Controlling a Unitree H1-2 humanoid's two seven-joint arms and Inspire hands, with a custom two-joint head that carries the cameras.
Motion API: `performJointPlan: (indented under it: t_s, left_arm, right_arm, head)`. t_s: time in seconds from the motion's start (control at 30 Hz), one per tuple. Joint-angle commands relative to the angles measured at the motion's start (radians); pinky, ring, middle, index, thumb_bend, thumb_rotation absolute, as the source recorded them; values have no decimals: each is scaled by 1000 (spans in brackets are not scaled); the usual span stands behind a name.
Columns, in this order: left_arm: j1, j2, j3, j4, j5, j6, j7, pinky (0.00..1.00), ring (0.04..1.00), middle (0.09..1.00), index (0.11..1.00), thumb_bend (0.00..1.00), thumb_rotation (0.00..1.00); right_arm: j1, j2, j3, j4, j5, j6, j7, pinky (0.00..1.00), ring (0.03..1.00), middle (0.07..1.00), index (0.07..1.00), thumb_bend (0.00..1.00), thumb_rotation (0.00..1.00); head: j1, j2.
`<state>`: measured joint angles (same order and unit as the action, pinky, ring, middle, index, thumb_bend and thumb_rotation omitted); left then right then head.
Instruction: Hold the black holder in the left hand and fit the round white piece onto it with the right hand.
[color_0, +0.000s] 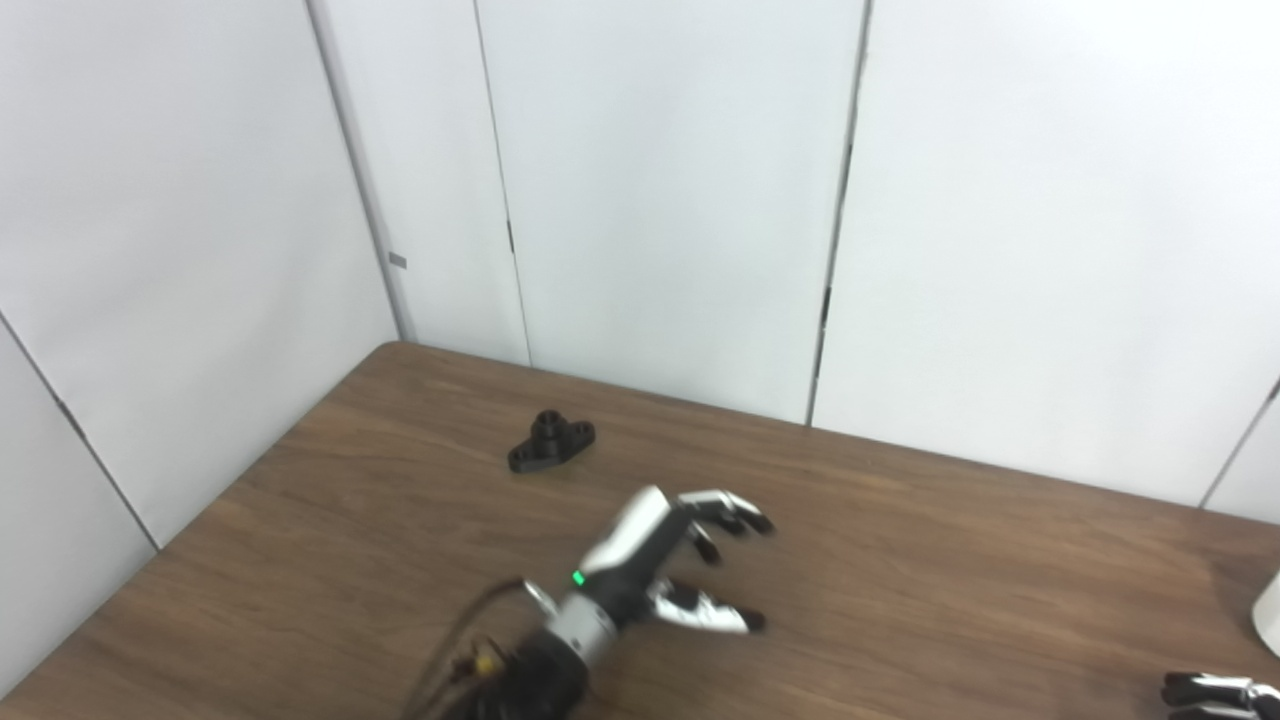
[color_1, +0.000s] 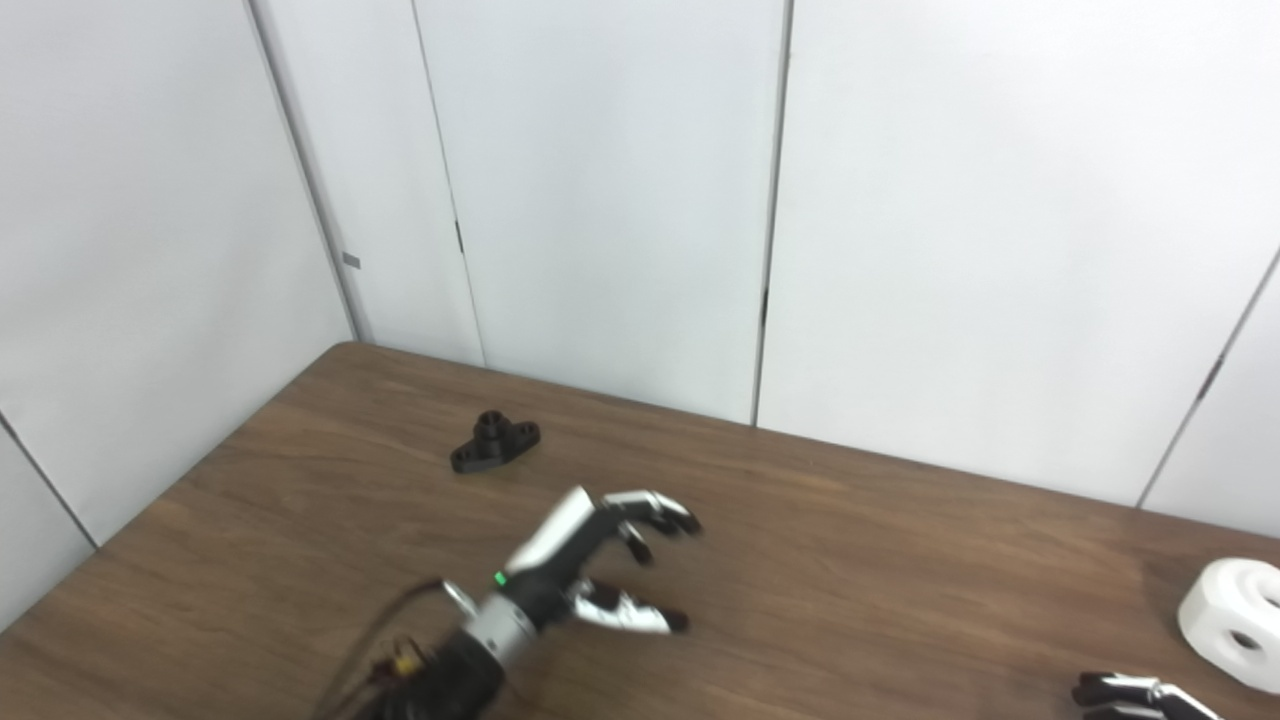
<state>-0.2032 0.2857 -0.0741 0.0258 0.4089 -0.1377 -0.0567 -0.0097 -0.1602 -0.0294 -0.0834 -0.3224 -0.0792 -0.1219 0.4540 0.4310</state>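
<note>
The black holder (color_0: 551, 441) lies on the brown table (color_0: 900, 560) toward the far left, untouched. My left hand (color_0: 668, 572) hovers open over the table's middle, in front and to the right of the holder, fingers spread and empty. The round white piece (color_1: 1232, 622) rests at the table's right edge, partly cut off in the right eye view and only as a sliver (color_0: 1269, 612) in the left eye view. Only the fingertips of my right hand (color_1: 1135, 694) show at the bottom right, just left of and in front of the white piece, too little to tell their state.
White wall panels (color_0: 660, 200) close off the table's far and left sides. A dark cable (color_0: 455, 640) loops beside my left wrist.
</note>
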Motion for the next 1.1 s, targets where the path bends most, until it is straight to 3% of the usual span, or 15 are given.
performJointPlan:
  t_s: [0.0,0.23,0.4,0.73,0.9,1.07]
  left_arm:
    - [-50,20,6,-46,16,10,-4,633,767,788,674,896,30]
    - [-70,88,47,-96,96,89,18,794,944,885,688,882,90]
    - [-90,114,93,-109,140,129,38,831,963,909,702,847,104]
    - [-134,161,156,-82,221,188,119,790,926,890,704,870,68]
    - [-152,187,158,-53,310,245,157,755,933,901,723,899,142]
    - [-167,230,158,-32,322,310,115,824,970,946,759,930,207]
  right_arm:
    - [-32,-13,-8,-14,12,-26,0,387,542,636,497,495,132]
    - [-30,-22,-13,-10,10,-29,5,399,557,645,498,495,135]
    - [-32,-25,-14,-1,19,-40,3,407,561,645,498,496,137]
    - [-32,-24,-15,-9,24,-26,6,404,553,639,498,496,137]
    - [-31,-29,-12,-9,18,-32,5,403,554,639,498,495,138]
    - [-32,-29,-15,-12,22,-26,8,396,550,636,498,495,141]
  head:
    - [5,4]
    - [14,7]
    - [17,10]
    - [15,16]
    - [20,18]
    - [21,22]
